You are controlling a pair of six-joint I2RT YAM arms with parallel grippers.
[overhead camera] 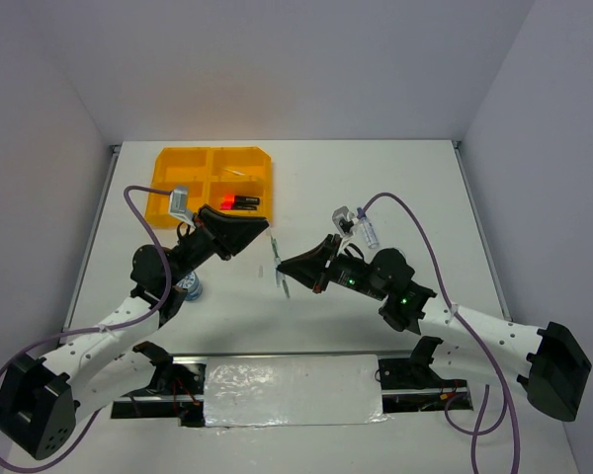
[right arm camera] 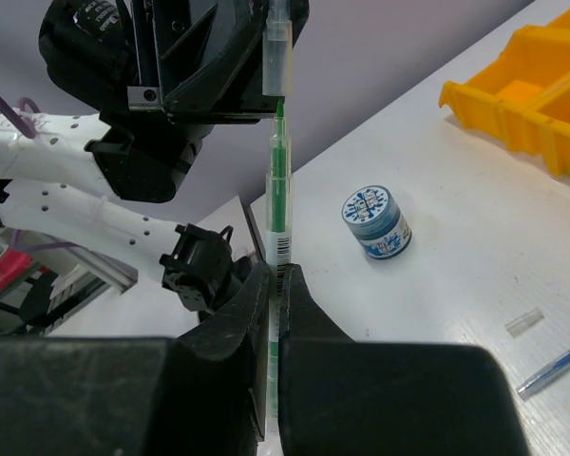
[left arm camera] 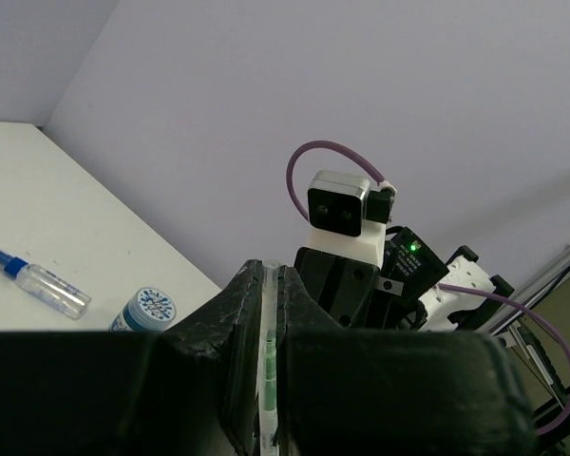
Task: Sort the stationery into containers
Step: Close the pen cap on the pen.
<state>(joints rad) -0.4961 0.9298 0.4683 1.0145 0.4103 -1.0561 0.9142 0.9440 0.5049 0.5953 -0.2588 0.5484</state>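
Two grippers meet above the middle of the white table (overhead camera: pixel 395 178), sharing one thin green pen (right arm camera: pixel 278 180). The right gripper (right arm camera: pixel 276 290) is clamped tight on the pen's barrel, holding it upright in its own camera. The left gripper (left arm camera: pixel 270 294) is nearly closed and pinches the clear cap (right arm camera: pixel 277 47). The pen's green tip sits right at the cap's mouth; whether it is just inside or barely apart is hard to tell.

The orange-yellow tray (overhead camera: pixel 183 163) lies at the far left of the table, well apart from the pen, with short black markers (overhead camera: pixel 239 200) in its near right compartment. One round grey-blue jar (right arm camera: pixel 375 220) stands on the table beside the left arm. The blue-capped clear bottle (left arm camera: pixel 40 283) lies flat near the right arm. A blue pen (right arm camera: pixel 560 366) and a small clear piece (right arm camera: pixel 524 321) lie loose on the table.
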